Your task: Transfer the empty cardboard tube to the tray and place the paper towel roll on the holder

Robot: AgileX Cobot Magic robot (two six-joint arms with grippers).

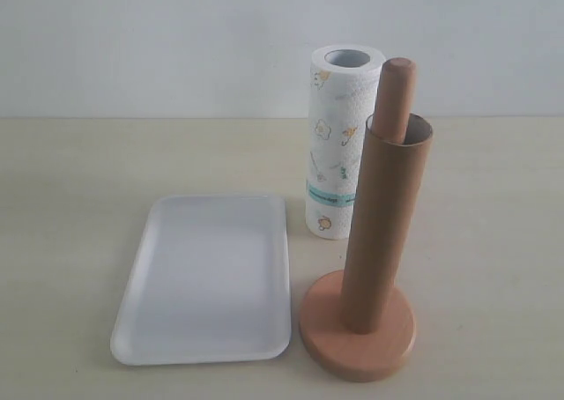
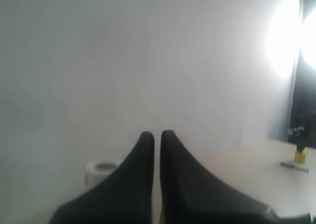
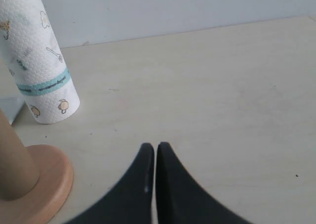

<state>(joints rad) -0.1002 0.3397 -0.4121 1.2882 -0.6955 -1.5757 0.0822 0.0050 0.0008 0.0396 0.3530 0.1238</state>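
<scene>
The brown cardboard tube (image 1: pixel 385 224) stands slipped over the dowel of the wooden holder (image 1: pixel 356 338), whose rounded top (image 1: pixel 397 87) sticks out above it. Behind them the paper towel roll (image 1: pixel 337 144) stands upright on the table. The white tray (image 1: pixel 207 277) lies flat to the left. Neither gripper shows in the exterior view. My left gripper (image 2: pixel 157 134) is shut and empty, with the roll's top (image 2: pixel 98 169) beyond it. My right gripper (image 3: pixel 155 146) is shut and empty, over bare table beside the paper towel roll (image 3: pixel 42 66), the holder's base (image 3: pixel 47 182) and the tube (image 3: pixel 15 169).
The beige table (image 1: pixel 493 241) ends at a pale wall behind the roll. In the left wrist view a small yellow object (image 2: pixel 299 156) sits on a far surface under bright glare.
</scene>
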